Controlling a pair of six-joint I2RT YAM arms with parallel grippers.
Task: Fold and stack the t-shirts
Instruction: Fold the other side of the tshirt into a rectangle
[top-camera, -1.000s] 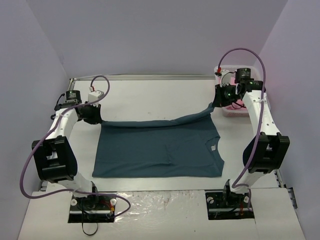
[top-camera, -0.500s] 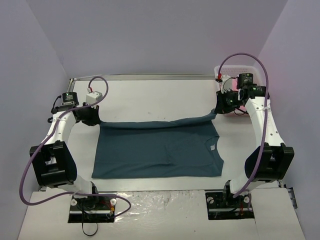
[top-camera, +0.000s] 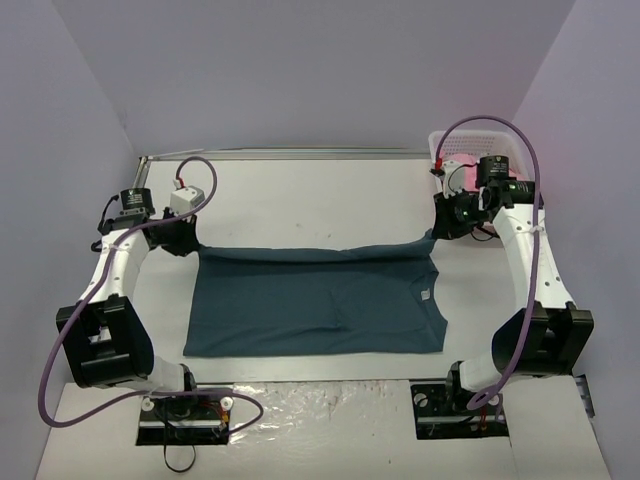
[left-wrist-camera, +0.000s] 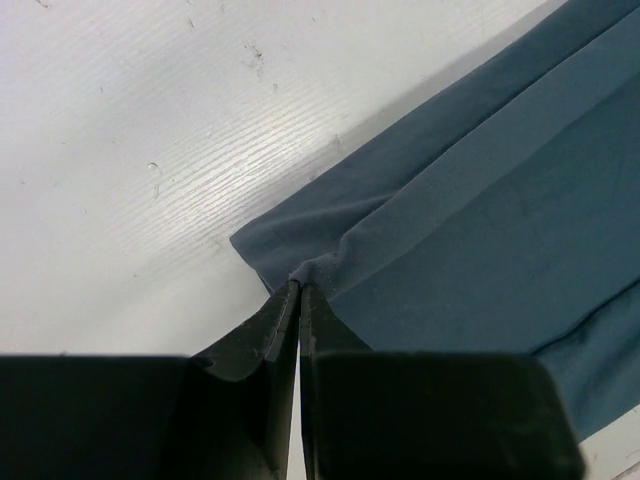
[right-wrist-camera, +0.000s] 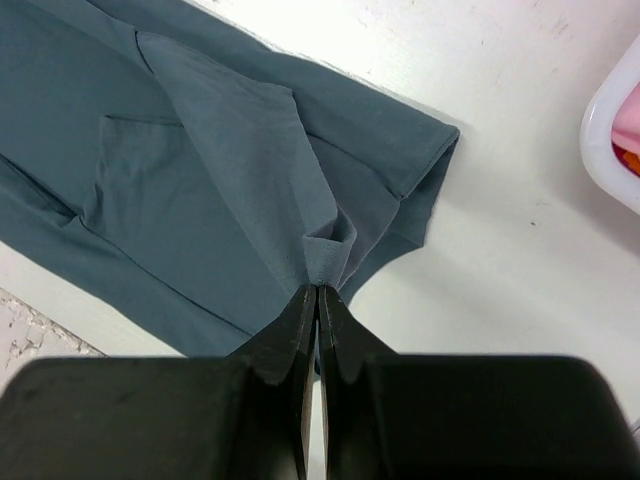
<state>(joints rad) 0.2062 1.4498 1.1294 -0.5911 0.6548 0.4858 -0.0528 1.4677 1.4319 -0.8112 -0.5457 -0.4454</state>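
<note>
Pinching corners of the soft, limp shirt, left hand and right hand are clamped shut; it sags between them

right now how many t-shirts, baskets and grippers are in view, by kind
teal-blue t-shirt: 1
pink t-shirt, only partly seen in the basket: 1
white basket: 1
grippers, the left gripper and the right gripper, each pinching the teal-blue t-shirt: 2
total: 5
</note>
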